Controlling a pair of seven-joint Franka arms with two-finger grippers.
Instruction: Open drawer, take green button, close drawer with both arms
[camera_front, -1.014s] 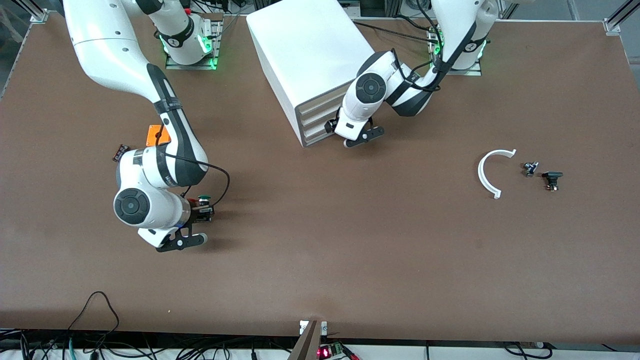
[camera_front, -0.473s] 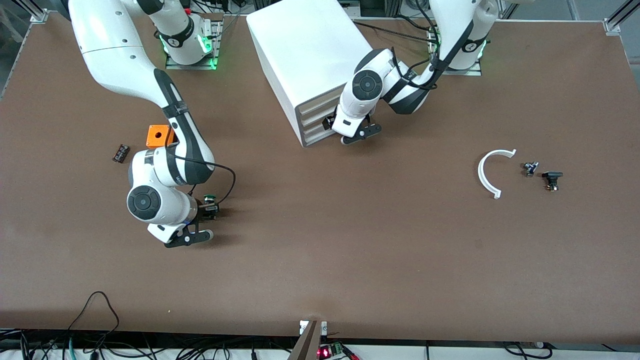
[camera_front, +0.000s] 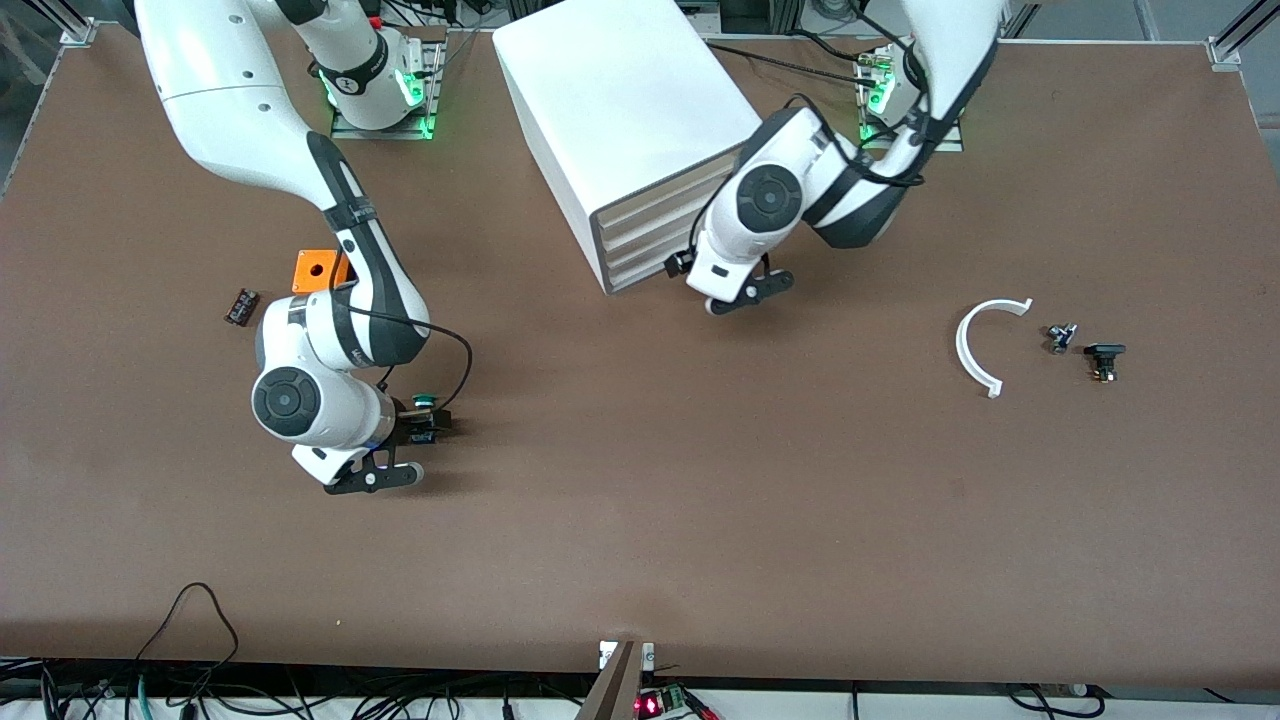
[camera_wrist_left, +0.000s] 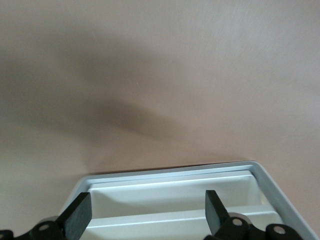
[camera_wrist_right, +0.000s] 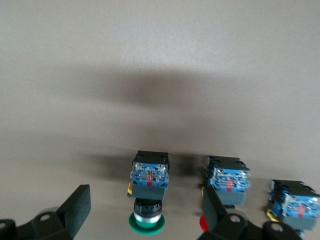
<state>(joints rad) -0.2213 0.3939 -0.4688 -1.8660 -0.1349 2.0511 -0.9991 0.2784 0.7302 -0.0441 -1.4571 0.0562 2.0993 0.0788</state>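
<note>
The green-capped button (camera_front: 425, 402) lies on its side on the table, away from the cabinet toward the right arm's end. In the right wrist view the button (camera_wrist_right: 148, 200) lies between the spread fingers of my right gripper (camera_wrist_right: 145, 215), which do not touch it. My right gripper (camera_front: 428, 420) is open, low at the button. The white cabinet (camera_front: 620, 90) has all its drawers flush; the lower drawers (camera_front: 635, 265) are shut. My left gripper (camera_front: 678, 264) is open and empty just in front of the drawer fronts (camera_wrist_left: 170, 200).
A red-capped button (camera_wrist_right: 227, 187) and another button (camera_wrist_right: 295, 200) lie beside the green one. An orange block (camera_front: 315, 270) and a small dark part (camera_front: 241, 305) lie by the right arm. A white curved piece (camera_front: 975, 345) and two small parts (camera_front: 1060, 337) (camera_front: 1104, 358) lie toward the left arm's end.
My left gripper has drawn back a little from the drawer fronts. My right gripper has opened with the green button between its fingers.
</note>
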